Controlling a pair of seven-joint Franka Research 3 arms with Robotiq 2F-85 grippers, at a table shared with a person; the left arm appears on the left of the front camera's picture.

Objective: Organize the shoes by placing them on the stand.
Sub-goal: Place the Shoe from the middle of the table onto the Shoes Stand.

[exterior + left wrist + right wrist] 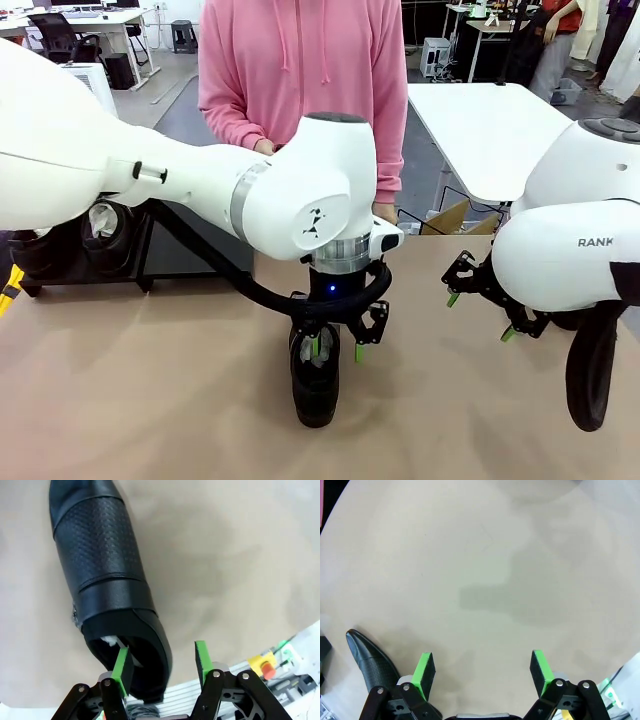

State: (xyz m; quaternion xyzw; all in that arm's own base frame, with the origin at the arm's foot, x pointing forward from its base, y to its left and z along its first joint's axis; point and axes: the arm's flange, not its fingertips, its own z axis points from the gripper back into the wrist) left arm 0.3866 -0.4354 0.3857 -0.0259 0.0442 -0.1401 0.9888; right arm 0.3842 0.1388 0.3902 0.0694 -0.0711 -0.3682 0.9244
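Observation:
A black glossy shoe (315,390) stands on the tan table near the front middle, toe toward the camera. My left gripper (336,347) hangs right over its heel end. In the left wrist view the shoe (102,565) stretches away from my left gripper (161,660), which is open: one green pad sits inside the shoe's opening, the other stands outside, apart from the side wall. At the far left the black stand (190,258) carries two shoes (105,235) stuffed with white paper. My right gripper (480,315) (482,672) is open and holds nothing, with a black shoe (370,660) beside it.
Another black shoe (590,375) shows at the right edge, partly behind the right arm. A person in a pink hoodie (300,80) stands at the far side with hands near the table edge. A cardboard box (455,218) and a white table (490,130) lie beyond.

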